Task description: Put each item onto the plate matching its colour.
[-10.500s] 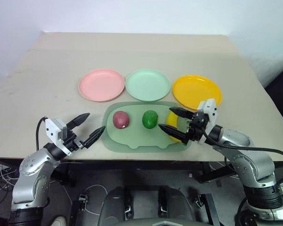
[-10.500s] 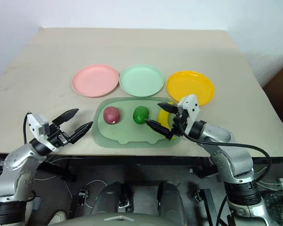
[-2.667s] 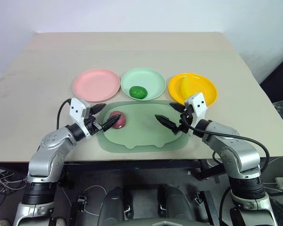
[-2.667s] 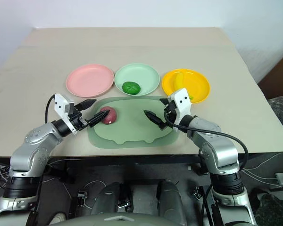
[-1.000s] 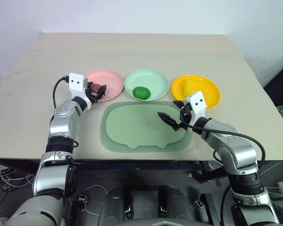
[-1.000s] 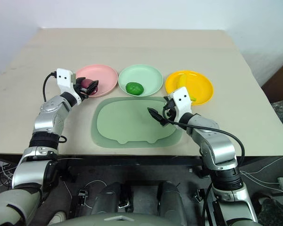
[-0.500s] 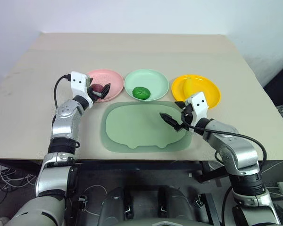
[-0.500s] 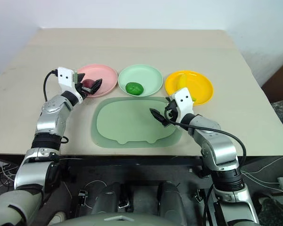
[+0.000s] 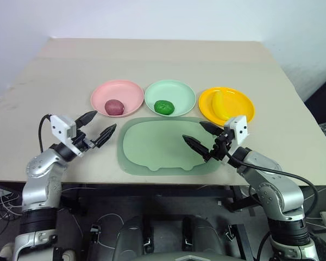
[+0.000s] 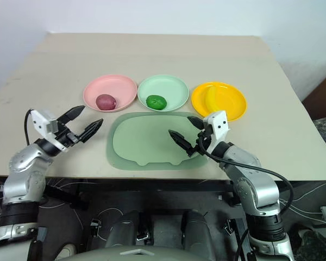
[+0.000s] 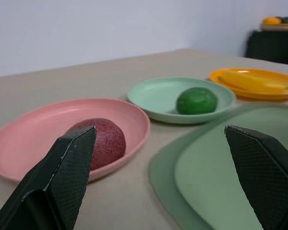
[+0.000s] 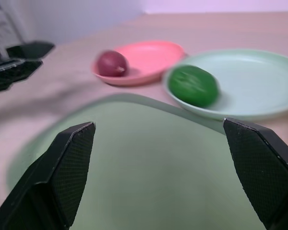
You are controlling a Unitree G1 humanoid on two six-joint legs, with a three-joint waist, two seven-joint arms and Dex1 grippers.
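The dark red fruit (image 9: pixel 114 107) lies on the pink plate (image 9: pixel 117 98), a little toward the plate's near side; the round green fruit (image 9: pixel 163 106) sits near the near rim of the green plate (image 9: pixel 170 98); the banana (image 9: pixel 220 103) rests on the yellow plate (image 9: pixel 226 105) with its long axis running roughly from the near rim toward the far rim. By colour, each piece appears to be on its proper plate, so the sorting looks finished and no pickup seems to be left. The three plates stand in a row on the table (image 9: pixel 152 60), just beyond the large pale-green mat (image 9: pixel 163 147), which is bare. The left gripper (image 9: pixel 95 130) hovers over the table just left of the mat, its fingers spread wide and holding nothing; the red fruit lies ahead of it and slightly to its right, apart from the fingertips. The right gripper (image 9: pixel 204 138) hangs over the right part of the mat, its fingers also spread and empty, pointing forward and leftward, with the green fruit ahead of it and the banana off to its right. Nothing stands between either gripper and the plates; any further move would likely be a simple drawing back of both arms.
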